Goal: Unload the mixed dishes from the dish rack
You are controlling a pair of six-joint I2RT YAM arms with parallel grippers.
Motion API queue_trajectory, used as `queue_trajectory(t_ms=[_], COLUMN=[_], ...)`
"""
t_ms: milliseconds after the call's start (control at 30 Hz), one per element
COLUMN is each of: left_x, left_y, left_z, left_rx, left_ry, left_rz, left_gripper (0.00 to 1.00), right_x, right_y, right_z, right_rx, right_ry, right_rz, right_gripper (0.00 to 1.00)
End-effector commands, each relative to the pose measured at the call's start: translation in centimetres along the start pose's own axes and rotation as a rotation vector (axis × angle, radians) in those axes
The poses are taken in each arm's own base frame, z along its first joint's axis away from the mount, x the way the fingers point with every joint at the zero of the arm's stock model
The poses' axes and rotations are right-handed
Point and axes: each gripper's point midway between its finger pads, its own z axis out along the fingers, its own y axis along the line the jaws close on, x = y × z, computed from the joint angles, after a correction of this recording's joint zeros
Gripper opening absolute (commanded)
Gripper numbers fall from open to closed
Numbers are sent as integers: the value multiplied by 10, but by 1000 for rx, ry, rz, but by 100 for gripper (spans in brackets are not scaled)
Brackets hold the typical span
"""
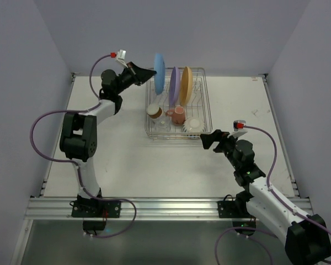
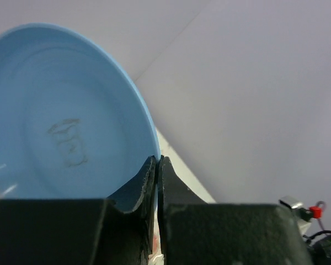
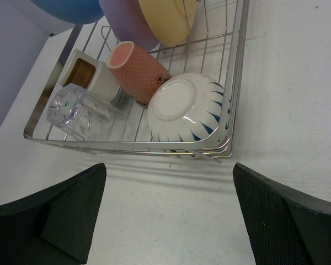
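Observation:
The dish rack (image 1: 205, 110) is a silver wire basket in the middle of the table. My left gripper (image 1: 152, 72) is shut on the rim of the blue plate (image 1: 159, 72), which stands on edge higher than the purple plate (image 1: 175, 85) and yellow-orange plate (image 1: 186, 85). In the left wrist view the fingertips (image 2: 166, 165) pinch the blue plate (image 2: 60, 116). The rack's near half holds a brown cup (image 3: 91, 77), pink mug (image 3: 140, 69), clear glass (image 3: 77, 110) and upturned white bowl (image 3: 182, 105). My right gripper (image 1: 212, 138) is open and holds nothing, just in front of the rack's near rim (image 3: 127, 146).
Grey walls close in the table on the left, back and right. White tabletop (image 1: 127, 160) lies in front of and beside the rack. A metal rail (image 1: 165, 207) runs along the near edge, where both arm bases are bolted.

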Motion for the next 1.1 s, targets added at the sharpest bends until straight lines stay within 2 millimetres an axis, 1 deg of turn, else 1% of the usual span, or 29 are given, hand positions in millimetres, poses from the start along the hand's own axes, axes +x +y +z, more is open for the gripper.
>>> queue_trajectory(t_ms=[0, 33, 100, 200, 233, 267, 300, 367, 400, 433, 467, 500, 533, 567, 600, 633, 667, 700, 733, 767, 833, 867, 900, 933, 967, 1000, 1067], left_x=[-39, -39, -44, -52, -58, -56, -58, -62, -66, -73, -67, -69, -74, -77, -86, -82, -83, -89, -83, -84, -82, -81, -84, -76, -74, -71, -66], left_y=[-83, -88, -96, -102, -108, -100, -96, -90, -81, -86, -73, -63, -51, -46, -32, -25, -20, -8, 0, 6, 29, 37, 48, 60, 66, 79, 89], left_z=[-20, -22, -28, -36, -41, -40, -41, -47, -48, -54, -58, -63, -73, -79, -90, -102, -110, -121, -133, -140, -164, -172, -187, -196, -202, -212, -214], left_rx=[289, 309, 335, 330, 324, 275, 244, 155, 97, 61, -25, -93, -224, -284, -396, -468, -522, -612, -672, -719, -876, -924, -1016, -1077, -1115, -1178, -1210], left_ry=[-58, -48, -54, -69, -80, -59, -65, -52, -74, -92, -69, -72, -96, -106, -146, -136, -148, -178, -171, -181, -208, -214, -251, -238, -246, -255, -243], left_rz=[18, -10, -11, 20, 44, 21, 74, 80, 138, 175, 151, 225, 226, 253, 299, 294, 303, 325, 319, 321, 319, 316, 313, 301, 296, 290, 287], left_gripper=[0, 0, 0, 0, 0, 0, 0, 0, 0, 0, 0, 0, 0, 0, 0, 0, 0, 0, 0, 0, 0, 0, 0, 0, 0, 0, 0], right_x=[-18, -18, -18, -18, -19, -18, -18, -18, -18, -17, -18, -17, -17, -17, -17, -17, -17, -17, -18, -17, -17, -17, -18, -17, -17, -18, -17], right_y=[16, 16, 16, 16, 16, 16, 16, 16, 17, 17, 17, 17, 16, 16, 16, 16, 16, 17, 16, 17, 17, 17, 16, 16, 16, 16, 15], right_z=[3, 3, 3, 3, 3, 3, 3, 4, 4, 4, 4, 5, 5, 5, 5, 5, 5, 6, 6, 6, 5, 5, 5, 5, 5, 5, 5], right_rx=[-48, -48, -49, -48, -48, -48, -50, -48, -50, -50, -52, -50, -47, -46, -46, -44, -46, -47, -46, -48, -48, -46, -45, -45, -44, -45, -42], right_ry=[-31, -29, -31, -29, -31, -29, -29, -26, -27, -23, -24, -20, -18, -16, -15, -16, -15, -14, -16, -14, -12, -15, -17, -17, -18, -19, -17], right_rz=[-9, -9, -11, -11, -11, -11, -11, -11, -11, -11, -12, -11, -11, -11, -11, -9, -9, -9, -9, -9, -9, -9, -9, -9, -9, -9, -9], right_gripper=[99, 99, 99, 99, 99, 99, 99, 99, 99, 99, 99, 99, 99, 99, 99, 99, 99, 99, 99, 99, 99, 99, 99, 99, 99, 99, 99])
